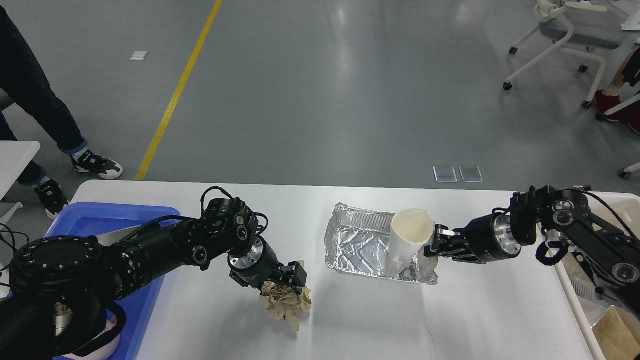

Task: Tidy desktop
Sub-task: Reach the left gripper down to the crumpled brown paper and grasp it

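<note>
The white desktop [380, 325] carries a crumpled brown paper ball [287, 305] left of centre. My left gripper [289, 279] presses down on the ball's top, fingers astride it; paper hides how far they have closed. To the right lies a crinkled foil tray [355, 242] with a white paper cup [409, 237] standing tilted at its right end. My right gripper [434, 245] comes in from the right and is shut on the cup's right wall.
A blue tray [95, 215] sits at the desktop's left end, holding a metal item [120, 233] and mostly hidden by my left arm. A cream-white bin [622, 200] with brown paper [617, 335] stands at the right edge. A person's legs [40, 90] are at far left.
</note>
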Robot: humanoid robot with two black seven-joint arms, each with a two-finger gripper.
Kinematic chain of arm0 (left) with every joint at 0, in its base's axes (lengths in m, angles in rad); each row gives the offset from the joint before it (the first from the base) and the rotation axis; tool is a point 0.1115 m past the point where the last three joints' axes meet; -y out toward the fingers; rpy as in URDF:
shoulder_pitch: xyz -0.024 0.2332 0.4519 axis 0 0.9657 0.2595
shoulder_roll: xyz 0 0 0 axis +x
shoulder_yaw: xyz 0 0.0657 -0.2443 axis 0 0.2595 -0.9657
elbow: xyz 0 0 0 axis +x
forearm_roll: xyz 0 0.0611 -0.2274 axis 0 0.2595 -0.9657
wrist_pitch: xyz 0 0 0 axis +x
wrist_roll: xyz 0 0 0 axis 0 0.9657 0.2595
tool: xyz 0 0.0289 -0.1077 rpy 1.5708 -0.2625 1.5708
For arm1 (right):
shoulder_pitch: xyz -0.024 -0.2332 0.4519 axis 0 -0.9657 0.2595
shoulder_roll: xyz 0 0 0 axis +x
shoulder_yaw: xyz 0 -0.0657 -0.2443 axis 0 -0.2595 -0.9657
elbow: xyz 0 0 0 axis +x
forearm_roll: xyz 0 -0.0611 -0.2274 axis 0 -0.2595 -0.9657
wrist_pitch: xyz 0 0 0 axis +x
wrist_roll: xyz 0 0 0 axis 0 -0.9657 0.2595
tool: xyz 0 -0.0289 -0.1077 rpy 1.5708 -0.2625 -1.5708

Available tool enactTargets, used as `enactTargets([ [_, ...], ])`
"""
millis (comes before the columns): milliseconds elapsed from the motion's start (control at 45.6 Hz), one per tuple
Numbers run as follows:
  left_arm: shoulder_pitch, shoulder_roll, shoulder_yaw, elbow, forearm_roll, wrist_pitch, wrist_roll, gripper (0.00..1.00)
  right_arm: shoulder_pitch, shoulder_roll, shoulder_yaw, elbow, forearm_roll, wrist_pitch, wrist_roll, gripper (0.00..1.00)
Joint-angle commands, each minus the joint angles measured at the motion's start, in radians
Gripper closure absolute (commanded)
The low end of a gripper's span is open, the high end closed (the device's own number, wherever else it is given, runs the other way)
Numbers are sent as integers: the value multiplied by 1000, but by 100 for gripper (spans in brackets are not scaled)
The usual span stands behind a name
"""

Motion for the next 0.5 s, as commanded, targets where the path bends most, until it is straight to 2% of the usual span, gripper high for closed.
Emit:
enactTargets([
  [0, 3, -1, -1, 0, 0, 4, 0, 27, 0, -5, 0, 1, 0, 0, 0, 100],
  [285, 6, -1, 1, 0, 0, -2, -2, 35, -2, -7, 0, 1, 0, 0, 0, 100],
  [307, 6, -1, 1, 0, 0, -2, -2, 40, -2, -7, 0, 1, 0, 0, 0, 100],
  [329, 4, -1, 1, 0, 0, -2, 0, 52, -3, -7, 0, 1, 0, 2, 0, 100],
  [373, 4, -1, 2, 1, 3, 6, 3, 95, -3, -7, 0, 1, 0, 0, 0, 100],
  [483, 6, 3, 1, -2, 3, 33, 9, 97, -6, -7, 0, 1, 0, 0, 0, 100],
])
